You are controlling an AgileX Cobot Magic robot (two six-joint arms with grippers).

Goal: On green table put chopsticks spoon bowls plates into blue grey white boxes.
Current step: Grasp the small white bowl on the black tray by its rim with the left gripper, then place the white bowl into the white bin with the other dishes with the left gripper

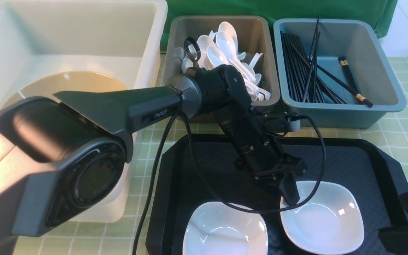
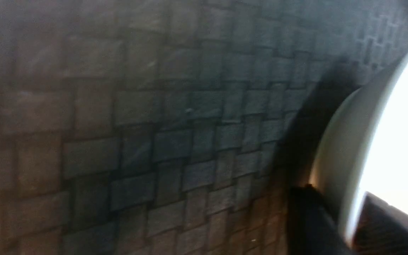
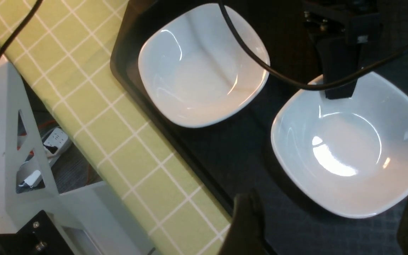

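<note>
My left fingers [image 1: 290,193] pinch the rim of a white bowl [image 1: 326,219], and my right fingers [image 3: 246,223] stand wide open, holding nothing.

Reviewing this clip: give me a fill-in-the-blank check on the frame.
The black tray holds ___ white bowls. The left end effector grips the rim of the bowl on the robot's ___ side. The grey box holds white ___. The blue box holds black ___.
Missing: two; right; spoons; chopsticks.
</note>
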